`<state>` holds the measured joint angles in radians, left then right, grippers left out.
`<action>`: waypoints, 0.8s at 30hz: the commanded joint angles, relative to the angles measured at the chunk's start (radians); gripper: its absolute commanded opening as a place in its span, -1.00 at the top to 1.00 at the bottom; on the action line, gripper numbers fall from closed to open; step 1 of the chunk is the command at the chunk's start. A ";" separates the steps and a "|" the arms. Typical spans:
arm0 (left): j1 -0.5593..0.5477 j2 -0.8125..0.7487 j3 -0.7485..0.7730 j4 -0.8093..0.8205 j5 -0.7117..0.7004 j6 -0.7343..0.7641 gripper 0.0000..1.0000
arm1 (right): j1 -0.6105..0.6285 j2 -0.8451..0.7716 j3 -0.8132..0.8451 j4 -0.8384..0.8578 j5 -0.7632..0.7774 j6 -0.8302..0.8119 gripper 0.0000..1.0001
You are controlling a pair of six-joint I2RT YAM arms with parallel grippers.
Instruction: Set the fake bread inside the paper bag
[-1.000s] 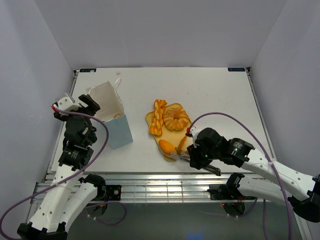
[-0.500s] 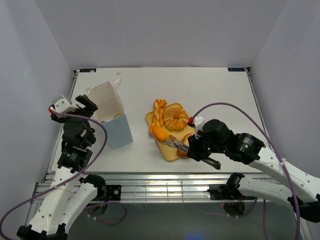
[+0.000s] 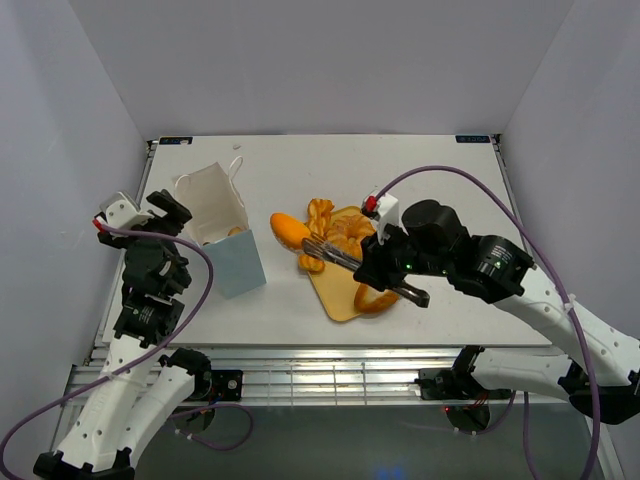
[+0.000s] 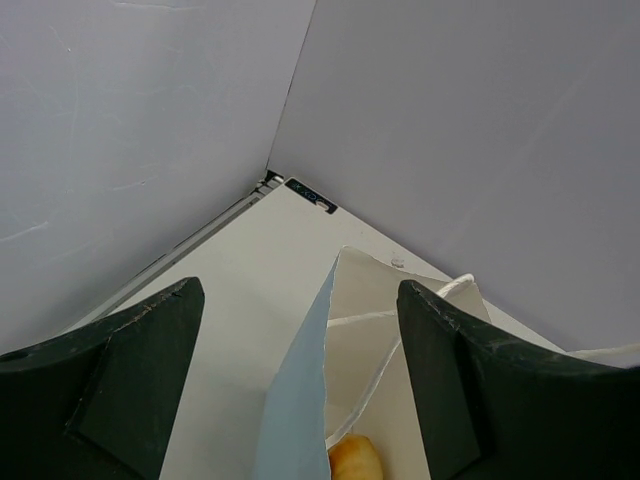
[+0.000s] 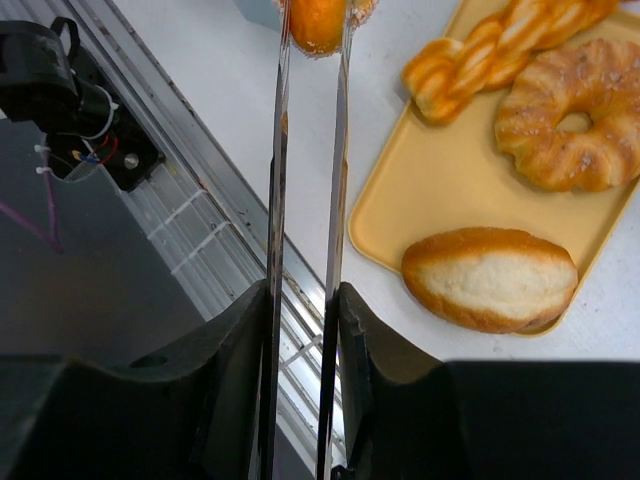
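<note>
Right gripper (image 3: 359, 272), clamped on metal tongs, hangs at the paper bag's (image 3: 214, 203) three o'clock; left gripper (image 3: 167, 211) gapes at nine.

The fake bread (image 3: 287, 230) is glossy golden-orange: a striped braided twist (image 5: 500, 45), a pale-speckled ring doughnut (image 5: 565, 115) and an oval roll (image 5: 490, 278) with a cream top. The tray (image 5: 430, 200) is plain yellow. The paper bag (image 3: 215, 205) is white and pale blue, and the counter (image 3: 420, 170) is white.

Left end effector (image 3: 172, 218) splayed wide; right end effector (image 3: 308, 243) pinched narrow, arm extended leftward.
</note>
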<state>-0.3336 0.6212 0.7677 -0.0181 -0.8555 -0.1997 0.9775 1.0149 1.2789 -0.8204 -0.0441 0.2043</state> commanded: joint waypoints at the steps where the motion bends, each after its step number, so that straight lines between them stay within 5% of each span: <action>1: -0.004 0.002 0.002 0.010 -0.010 0.013 -0.77 | 0.006 0.048 0.123 0.096 -0.066 -0.039 0.64; 24: -0.004 -0.031 0.005 0.009 -0.013 0.008 -0.77 | 0.035 0.378 0.465 0.190 -0.194 -0.103 0.56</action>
<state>-0.3344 0.6029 0.7677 -0.0177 -0.8577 -0.1925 1.0084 1.3590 1.6737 -0.7197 -0.2203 0.1287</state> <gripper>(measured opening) 0.884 0.348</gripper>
